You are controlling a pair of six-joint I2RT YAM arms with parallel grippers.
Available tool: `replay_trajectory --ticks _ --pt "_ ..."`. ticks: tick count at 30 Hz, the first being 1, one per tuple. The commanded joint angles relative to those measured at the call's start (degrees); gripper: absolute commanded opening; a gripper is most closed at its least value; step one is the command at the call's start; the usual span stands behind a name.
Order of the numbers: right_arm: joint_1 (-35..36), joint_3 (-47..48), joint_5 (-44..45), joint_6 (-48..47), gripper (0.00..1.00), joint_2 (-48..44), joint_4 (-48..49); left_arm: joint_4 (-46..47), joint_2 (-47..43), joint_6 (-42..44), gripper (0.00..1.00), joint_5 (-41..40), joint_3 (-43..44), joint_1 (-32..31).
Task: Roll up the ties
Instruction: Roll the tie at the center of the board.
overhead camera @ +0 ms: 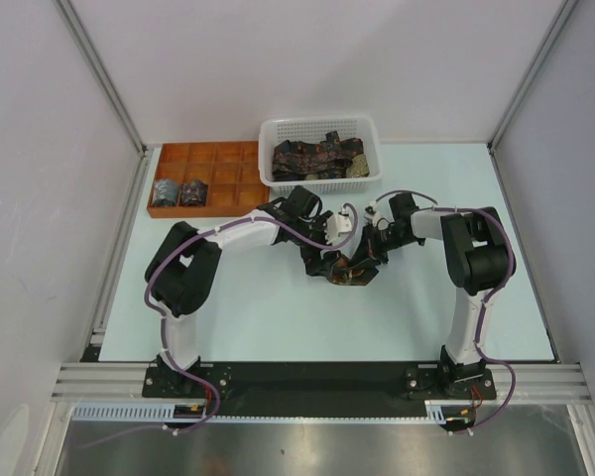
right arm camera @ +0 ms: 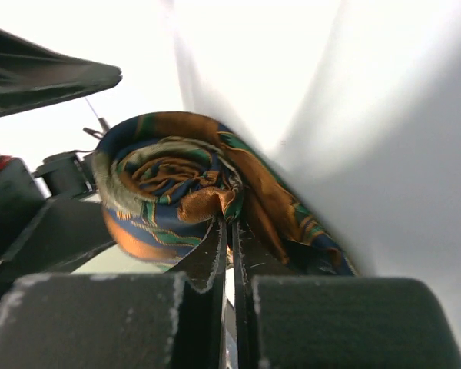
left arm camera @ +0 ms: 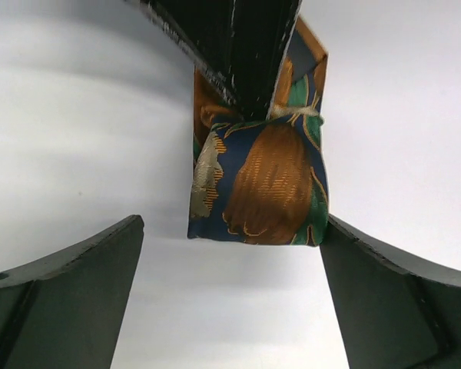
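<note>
A rolled tie [left arm camera: 257, 184], dark blue with orange, green and gold motifs, hangs between the two grippers over the table's middle [overhead camera: 352, 270]. My right gripper [right arm camera: 232, 223] is shut on the roll's fabric at its edge; the coil [right arm camera: 169, 192] faces the right wrist camera and a loose end trails to the right. In the left wrist view, the right gripper's dark fingers [left arm camera: 242, 54] come down onto the roll from above. My left gripper [left arm camera: 232, 227] is open wide, one finger on each side just below the roll. More ties [overhead camera: 317, 157] lie in the basket. Two rolled ties [overhead camera: 178, 191] sit in the tray.
The white mesh basket [overhead camera: 369, 127] stands at the back centre. The orange-brown compartment tray [overhead camera: 223, 154] is to its left. Both arms reach inward and meet above the pale table [overhead camera: 278, 317]. White walls and metal frame rails enclose the table.
</note>
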Motion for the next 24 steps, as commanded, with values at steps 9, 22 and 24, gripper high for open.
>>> replay_trajectory --ticks 9,22,24 --pt "1.57 1.97 18.47 -6.41 0.0 2.68 -7.09 7.81 3.21 -6.46 0.95 9.9 3.09 -1.42" --pt "4.82 2.32 11.36 -2.11 0.0 2.86 -0.33 3.43 6.56 -5.33 0.41 2.78 3.89 -5.03" --pt "5.35 3.99 9.61 -2.02 0.0 3.04 -0.58 1.24 5.33 -2.79 0.29 -1.15 2.75 -5.29"
